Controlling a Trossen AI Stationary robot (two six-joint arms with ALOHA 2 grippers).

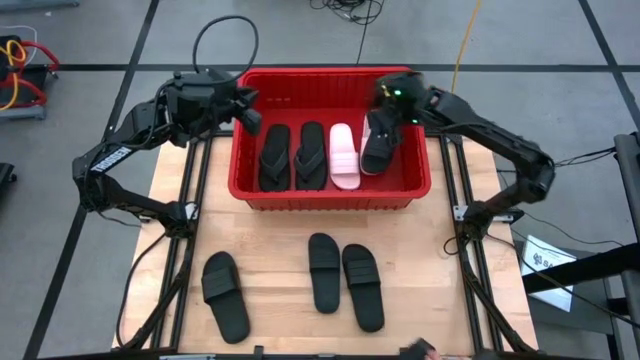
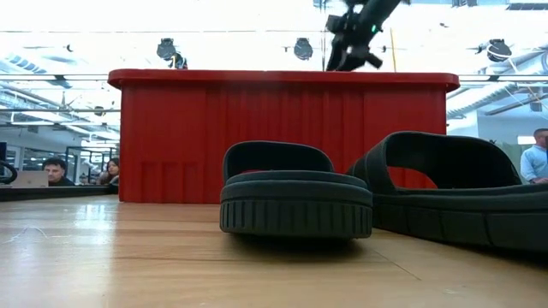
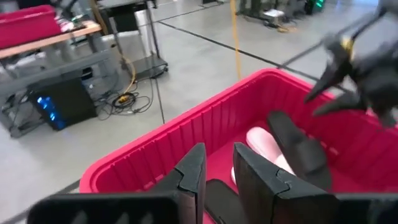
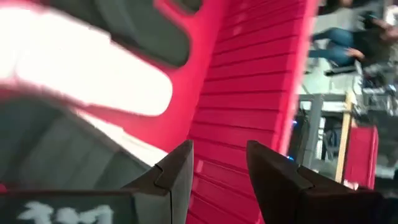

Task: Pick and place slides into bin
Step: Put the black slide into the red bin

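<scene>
The red bin (image 1: 330, 190) stands at the far middle of the table. Inside it lie two black flip-flops (image 1: 292, 157), a pink slide (image 1: 344, 155) and a black slide (image 1: 381, 145), which rests tilted beside the pink one (image 3: 264, 143). Three more black slides (image 1: 225, 295) (image 1: 323, 270) (image 1: 363, 287) lie flat on the table in front of the bin. My left gripper (image 1: 250, 110) (image 3: 217, 152) hovers open over the bin's far left corner. My right gripper (image 1: 380, 108) (image 4: 221, 149) hangs open above the bin's right part, over the tilted black slide, with nothing between its fingers.
The bin's rim (image 2: 282, 79) stands well above the table. Black frame rails (image 1: 195, 200) (image 1: 455, 200) run along both sides of the wooden top. People sit in the room beyond the table (image 2: 56, 171). Bare wood lies between the bin and the three slides.
</scene>
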